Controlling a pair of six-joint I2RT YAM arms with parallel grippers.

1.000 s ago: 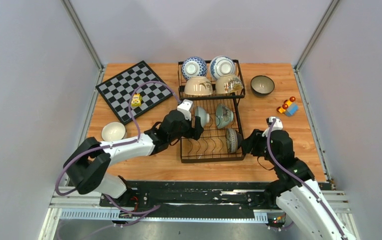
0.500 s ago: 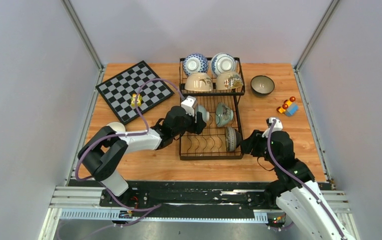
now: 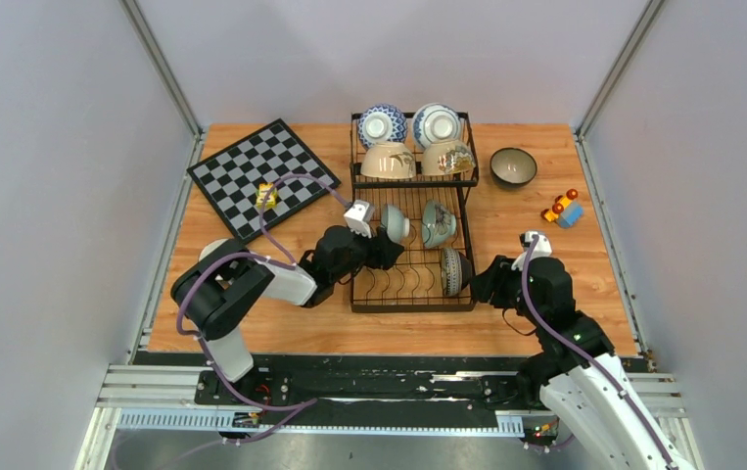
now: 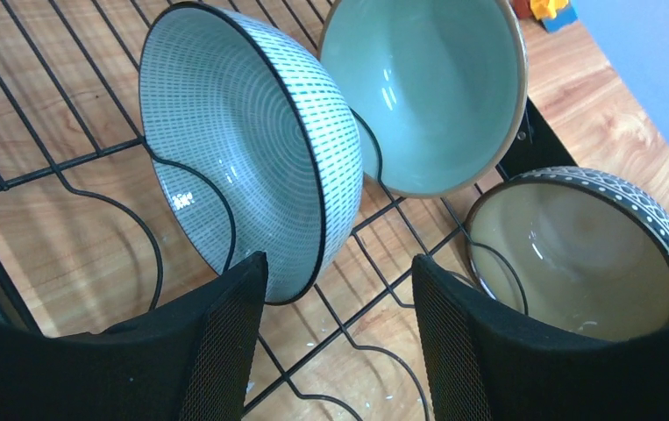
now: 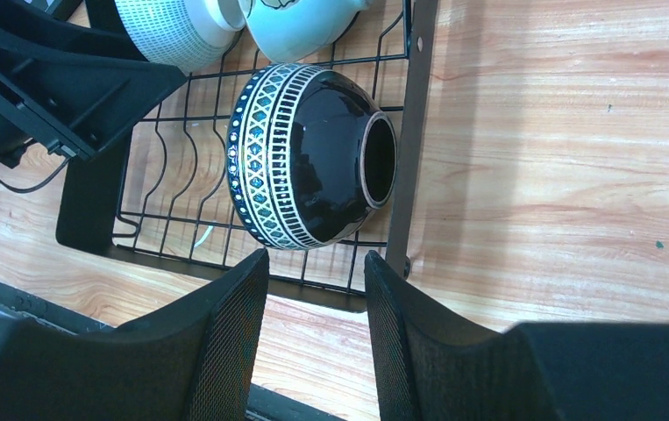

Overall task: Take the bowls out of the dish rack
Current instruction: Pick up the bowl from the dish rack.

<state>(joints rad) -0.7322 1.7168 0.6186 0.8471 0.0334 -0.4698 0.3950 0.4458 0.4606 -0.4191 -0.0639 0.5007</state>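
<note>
At the left side of the dish rack [image 3: 410,309], lower tray, the left gripper [image 4: 339,263] reached in over the wires. Its jaws stood wide, with the lower rim of the striped bowl [image 4: 243,149] between them. One finger [image 4: 225,351] sat right at that rim; whether it touched, I could not tell. The other was well clear, so nothing was clamped.

The striped bowl stood on edge in a wavy divider wire [image 4: 199,189], tilted back. The pale teal bowl [image 4: 418,88] stood on edge just to the right of it; I could not tell whether the two touched. The dark banded bowl [image 5: 313,171] lay on its side at the rack's front right corner, foot ring toward the side rail [image 5: 409,132].

The right gripper [image 5: 317,259] hovered just outside that corner, near the dark banded bowl, jaws partly apart and holding nothing. The rack's front edge lay between its fingertips and the bowl.

In the rack's upper basket were two blue-and-white bowls [image 3: 380,126] at the back and two beige bowls [image 3: 388,161] in front, all upside down.

Right of the rack, a dark bowl [image 3: 513,166] stood upright on the table, with a small toy [image 3: 562,209] nearer the arms. Left of the rack lay a checkerboard [image 3: 242,171] with a yellow piece [image 3: 266,196] on it.
</note>
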